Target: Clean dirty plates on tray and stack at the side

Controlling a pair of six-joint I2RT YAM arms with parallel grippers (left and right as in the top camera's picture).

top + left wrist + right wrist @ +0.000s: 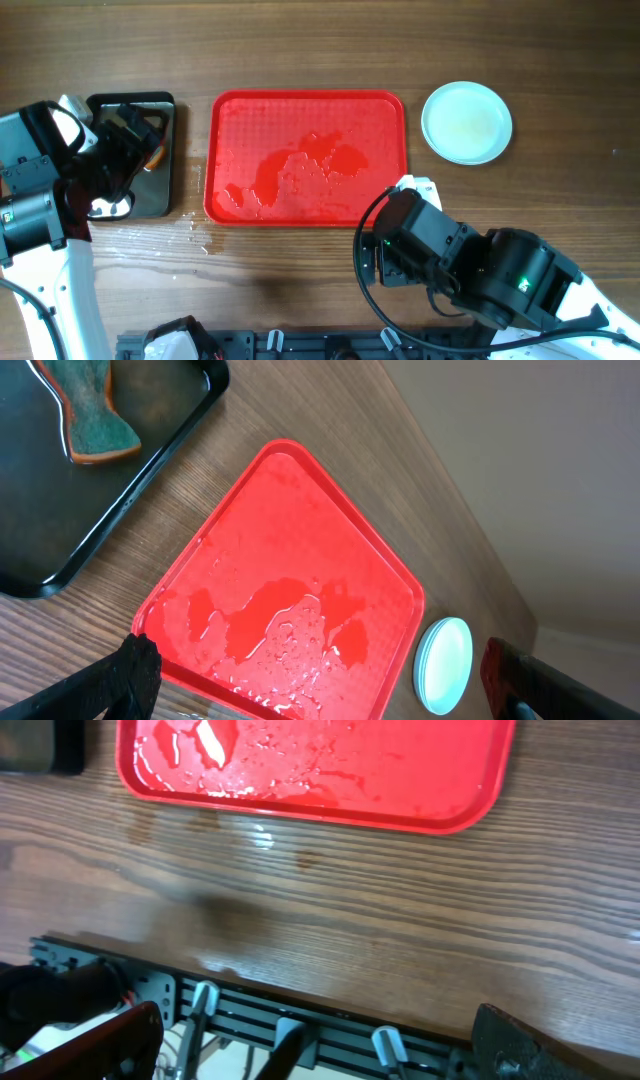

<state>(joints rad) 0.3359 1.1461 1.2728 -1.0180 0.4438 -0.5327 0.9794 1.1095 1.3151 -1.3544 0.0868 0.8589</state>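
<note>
While the left pincer hangs with its jaws wide apart and nothing between them above the black pan at the left end of the bench, the plates sit stacked on the bare wood off the far right corner of the tray. The whole red tray lies between them and that pincer. The tray's surface is wet with pooled water. A green-and-orange sponge lies in the pan. The right pincer, its jaws equally spread and holding nothing, hovers above the wood just on the near side of the tray's right near corner, and the plates lie well apart from it, toward the far edge.
</note>
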